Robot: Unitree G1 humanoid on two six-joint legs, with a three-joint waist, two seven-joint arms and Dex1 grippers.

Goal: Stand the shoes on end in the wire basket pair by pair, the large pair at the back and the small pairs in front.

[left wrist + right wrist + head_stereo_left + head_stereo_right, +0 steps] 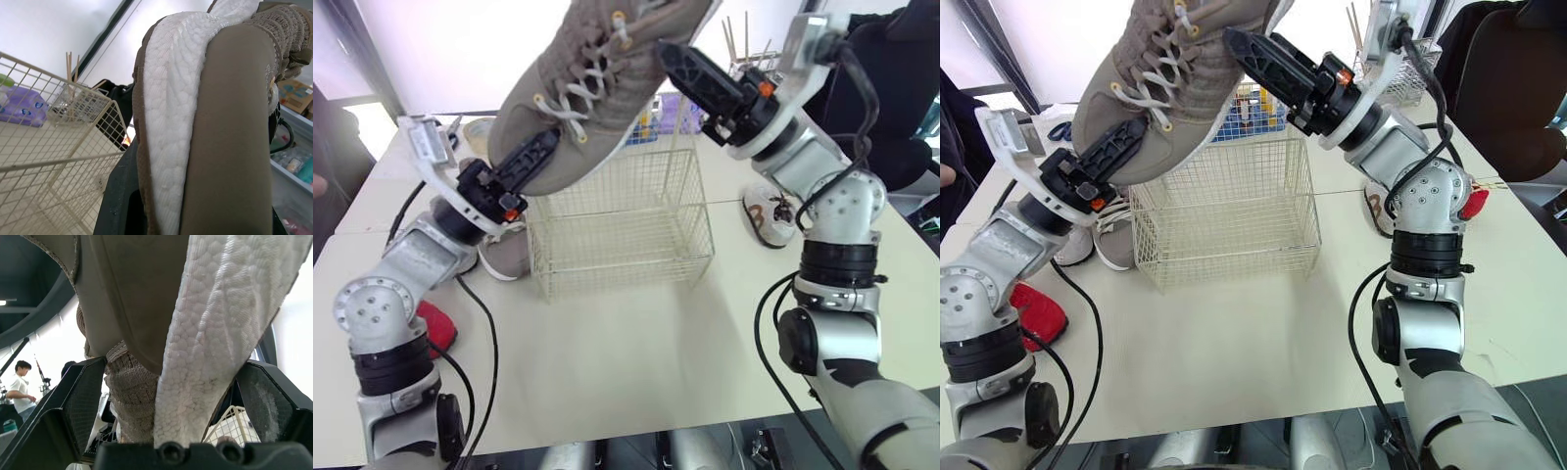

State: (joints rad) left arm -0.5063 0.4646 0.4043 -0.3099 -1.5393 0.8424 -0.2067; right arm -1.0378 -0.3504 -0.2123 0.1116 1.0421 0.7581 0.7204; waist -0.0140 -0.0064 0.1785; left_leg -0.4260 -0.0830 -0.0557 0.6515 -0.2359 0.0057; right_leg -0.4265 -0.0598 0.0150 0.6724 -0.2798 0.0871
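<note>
Bright, blown-out backlight behind the wire basket (622, 230), soft faint shadows on the pale table (636, 362)

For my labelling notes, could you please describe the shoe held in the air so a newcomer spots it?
Above the wire basket mid-table, the left gripper holds a large taupe shoe with white laces. Unlike the grey shoe and small white shoe lying beside the basket, it is airborne.

We count one taupe sneaker (597, 69), held between the left jaws; one wire basket (622, 230) below them; two red shoes (435, 328) (1474, 204), one grey shoe (504, 259) and two white shoes, all outside them.
</note>
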